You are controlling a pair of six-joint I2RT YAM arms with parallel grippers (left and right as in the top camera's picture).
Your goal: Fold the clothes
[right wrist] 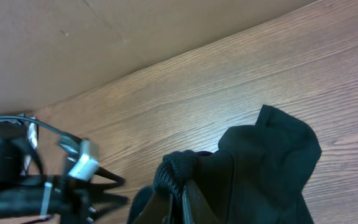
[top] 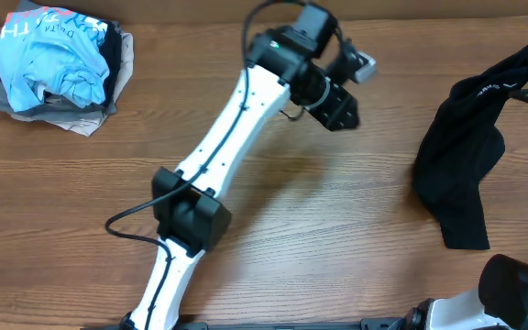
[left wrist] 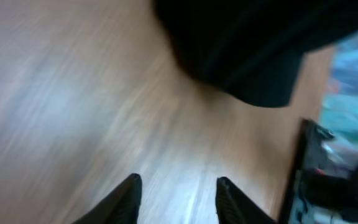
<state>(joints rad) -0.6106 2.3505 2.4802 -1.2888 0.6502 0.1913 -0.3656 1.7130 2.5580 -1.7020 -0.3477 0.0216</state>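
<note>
Overhead, black clothes (top: 461,174), blue shirt (top: 53,60), white lettering (top: 15,27)

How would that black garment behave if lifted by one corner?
Probably floppy: the black garment hangs in folds from where the right tool pinches it. Likely light, since one small pinch seems to hold its end up. Its tail may drag on the table.

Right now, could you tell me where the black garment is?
Overhead view: the black garment drapes on the right of the table, its top held by the right end effector.
</note>
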